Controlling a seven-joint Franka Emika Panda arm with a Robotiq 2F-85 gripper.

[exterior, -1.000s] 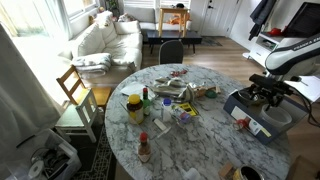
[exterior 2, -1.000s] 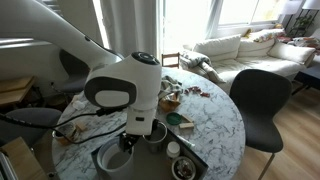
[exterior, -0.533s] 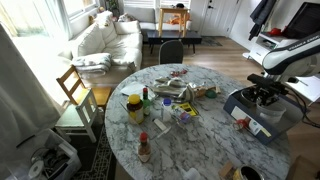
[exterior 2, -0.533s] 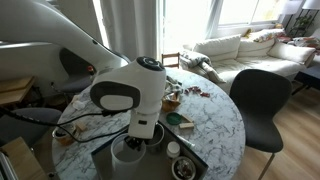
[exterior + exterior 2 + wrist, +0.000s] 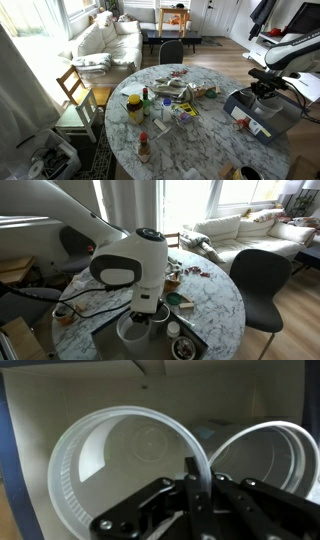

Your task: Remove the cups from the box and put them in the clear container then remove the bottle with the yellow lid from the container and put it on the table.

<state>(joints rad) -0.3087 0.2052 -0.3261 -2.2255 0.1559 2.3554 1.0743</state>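
Note:
In the wrist view my gripper (image 5: 197,472) is shut on the near rim of a wide white bowl-like cup (image 5: 120,460). That cup sits in the grey-blue box (image 5: 25,420), with a second white-rimmed cup (image 5: 265,460) touching it on the right. In both exterior views the gripper (image 5: 266,97) (image 5: 141,317) reaches down into the box (image 5: 250,108), over the white cup (image 5: 128,333). The bottle with the yellow lid (image 5: 134,106) stands across the table; I cannot make out the clear container around it.
Two red-capped sauce bottles (image 5: 145,98) (image 5: 143,146) and loose clutter (image 5: 180,95) sit on the round marble table (image 5: 200,140). A black chair (image 5: 258,280) and a wooden chair (image 5: 75,92) stand at its edge. The arm's white wrist (image 5: 130,265) hides a small part of the box.
The jaws have closed from wide open onto the white cup's rim. The wrist has shifted a little over the box.

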